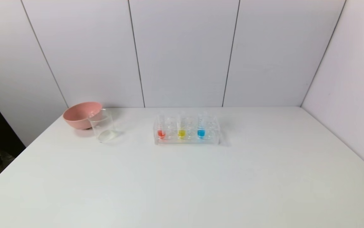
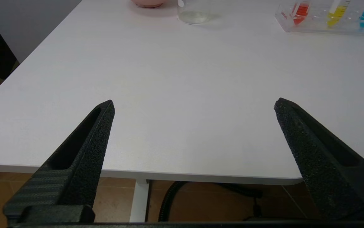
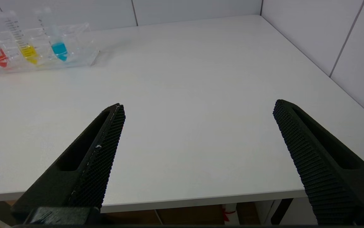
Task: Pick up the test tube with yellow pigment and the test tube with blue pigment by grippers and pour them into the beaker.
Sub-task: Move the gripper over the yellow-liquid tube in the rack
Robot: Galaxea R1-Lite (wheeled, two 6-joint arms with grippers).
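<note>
The test tube with yellow pigment (image 1: 182, 131) stands upright in the middle of a clear rack (image 1: 186, 140) at the table's centre back. Just right of it in the same rack stands the test tube with blue pigment (image 1: 201, 130). The clear beaker (image 1: 102, 127) stands well left of the rack, in front of a pink bowl. Neither arm shows in the head view. My left gripper (image 2: 194, 103) is open above the table's near edge, far from the beaker (image 2: 194, 11) and the yellow tube (image 2: 336, 14). My right gripper (image 3: 199, 106) is open too, near the front edge, with the blue tube (image 3: 58, 47) far off.
A red-liquid tube (image 1: 161, 132) fills the rack's left slot. The pink bowl (image 1: 80, 114) sits at the back left, touching or almost touching the beaker. Walls close the table's back and right side. The white tabletop (image 1: 200, 183) spreads wide in front of the rack.
</note>
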